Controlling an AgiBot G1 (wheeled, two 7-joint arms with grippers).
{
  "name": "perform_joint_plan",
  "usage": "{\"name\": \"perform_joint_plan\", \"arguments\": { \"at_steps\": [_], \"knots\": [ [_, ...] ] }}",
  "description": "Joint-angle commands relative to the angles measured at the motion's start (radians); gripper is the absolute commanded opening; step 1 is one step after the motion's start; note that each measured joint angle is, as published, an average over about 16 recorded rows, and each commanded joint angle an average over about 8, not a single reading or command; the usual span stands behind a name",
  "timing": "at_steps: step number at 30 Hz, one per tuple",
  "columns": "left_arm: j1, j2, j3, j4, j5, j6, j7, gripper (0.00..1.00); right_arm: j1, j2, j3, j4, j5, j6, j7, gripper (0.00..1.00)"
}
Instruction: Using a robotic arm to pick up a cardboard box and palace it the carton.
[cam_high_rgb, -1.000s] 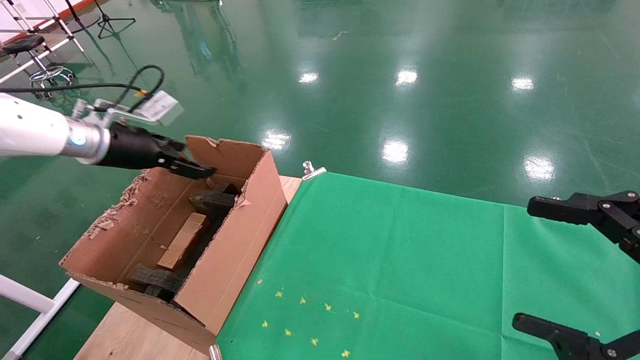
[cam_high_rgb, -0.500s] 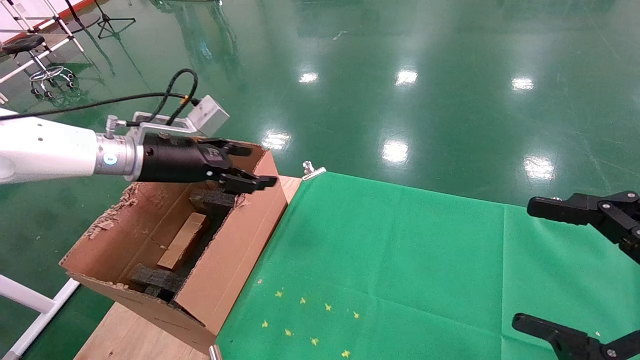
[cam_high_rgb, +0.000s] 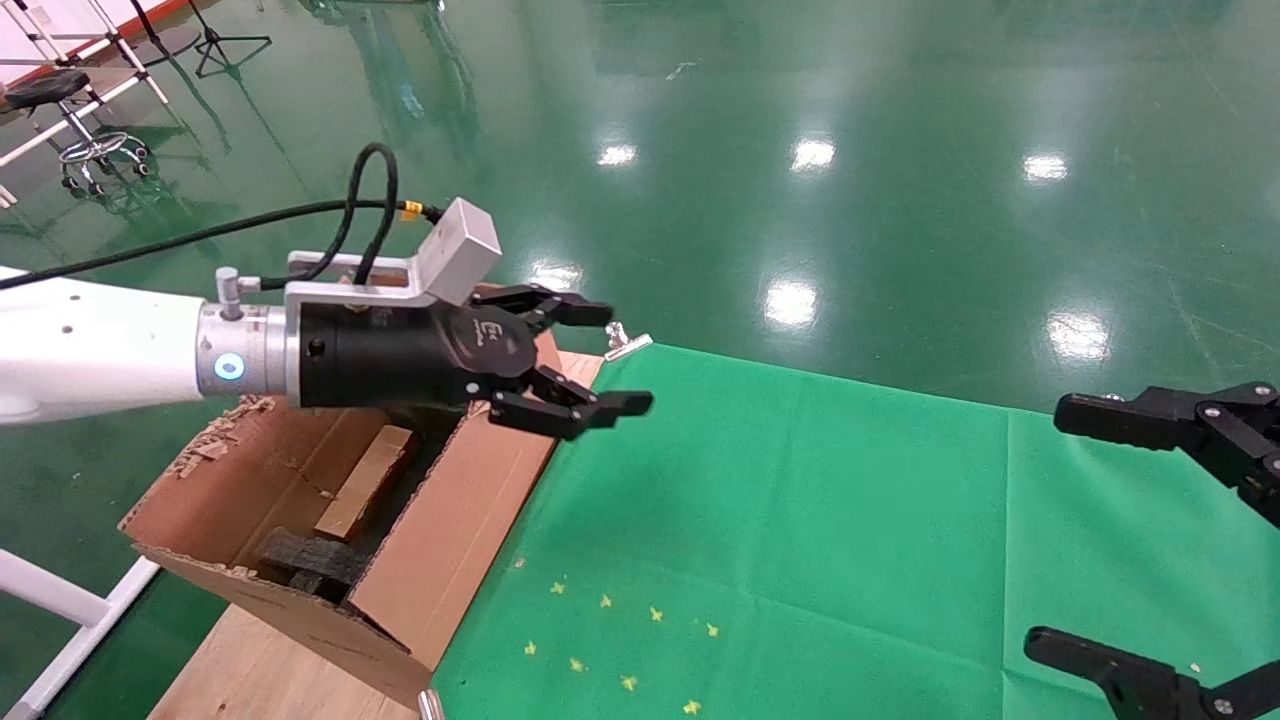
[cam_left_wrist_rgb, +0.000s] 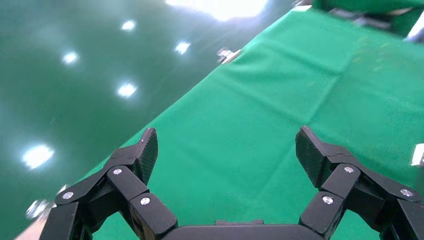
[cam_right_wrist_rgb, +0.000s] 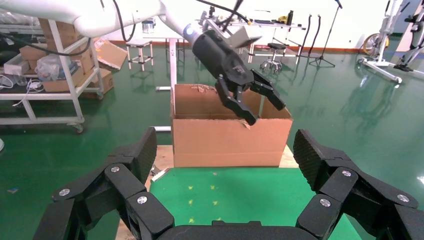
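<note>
Cardboard box (cam_high_rgb: 366, 481): lies inside the carton (cam_high_rgb: 455, 540), flat on the bottom between two dark foam blocks (cam_high_rgb: 315, 563); nothing is touching it.
Carton: sits on the bare wooden left end of the worktop (cam_high_rgb: 262, 674), just beside the green cloth (cam_high_rgb: 800, 520); flaps upright, edges ragged.
Left tool (cam_high_rgb: 600, 360): on the robotic arm (cam_high_rgb: 100, 345), spread wide and holding nothing; it hangs in the air over the carton's right-hand flap and the cloth edge, pointing toward the cloth.
Right tool (cam_right_wrist_rgb: 225, 165): parked high at the right side over the cloth, also spread wide and holding nothing.
Task state: judging by where things lie, the box is already placed; what remains looks like clearing the arm away.
Risk, flap: the left tool's lower finger passes close above the flap; a low sweep could catch the ragged edge and drag or tip the carton.
Risk, cable: the black cable (cam_high_rgb: 340, 215) loops above the wrist and could snag on a sharp turn.
Risk, box: a knocked carton could shift the box off its foam seating.
</note>
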Motion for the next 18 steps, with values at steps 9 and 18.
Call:
{"name": "perform_joint_plan", "arguments": {
  "at_steps": [9,18],
  "knots": [
    [0.134,-0.018,-0.090,-0.151,-0.197,0.063,0.067,1.00,0.000,0.000,0.000,0.000,0.000,0.000,0.000,1.00],
    [0.247,-0.032,-0.165,-0.279,-0.363,0.117,0.124,1.00,0.000,0.000,0.000,0.000,0.000,0.000,0.000,1.00]
  ]
}}
